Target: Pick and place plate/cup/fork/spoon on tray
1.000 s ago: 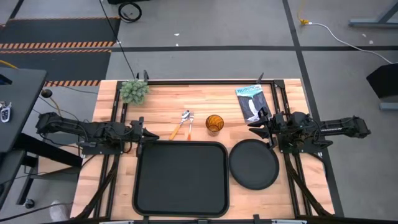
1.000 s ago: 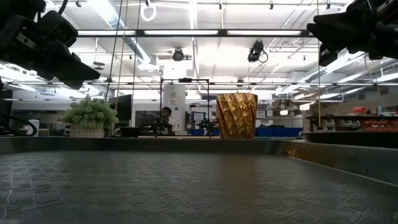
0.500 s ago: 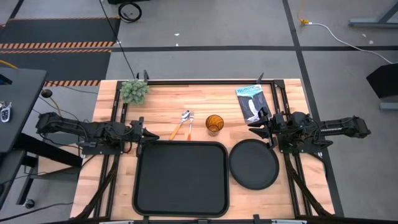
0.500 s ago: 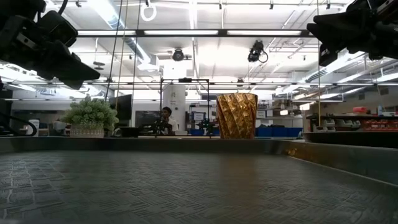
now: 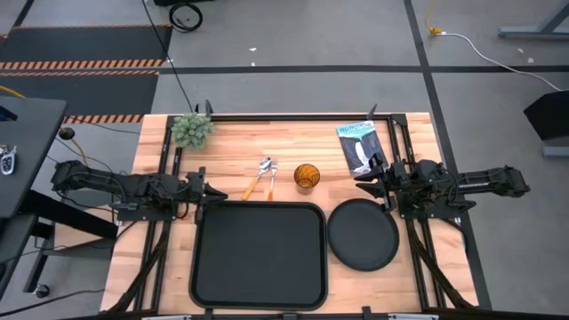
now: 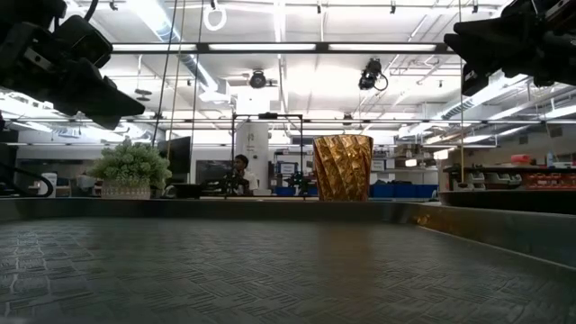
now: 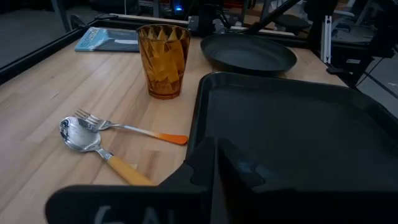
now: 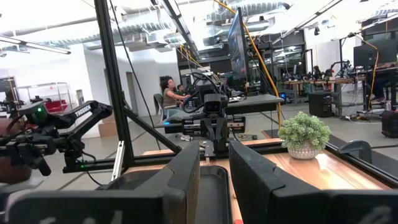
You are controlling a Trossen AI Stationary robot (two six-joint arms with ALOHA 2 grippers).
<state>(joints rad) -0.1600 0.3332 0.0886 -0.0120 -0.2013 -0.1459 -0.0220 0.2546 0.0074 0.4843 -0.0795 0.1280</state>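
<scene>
The black rectangular tray [image 5: 260,255] lies at the near middle of the table, and the round black plate [image 5: 363,234] lies flat to its right. The amber cup [image 5: 307,177] stands upright beyond the tray. To its left lie the fork [image 5: 270,180] and the spoon [image 5: 256,180], heads side by side; the left wrist view shows the fork [image 7: 127,128] and the spoon [image 7: 93,146] too. My left gripper [image 5: 212,191] is shut and empty, above the tray's far left corner. My right gripper [image 5: 364,184] hovers by the plate's far edge, its fingers a narrow gap apart, empty.
A small potted plant [image 5: 192,130] stands at the far left corner. A blue-and-black booklet [image 5: 360,147] lies at the far right. Black frame rails run along the table's left, right and far sides. Bare wood shows between the utensils and the plant.
</scene>
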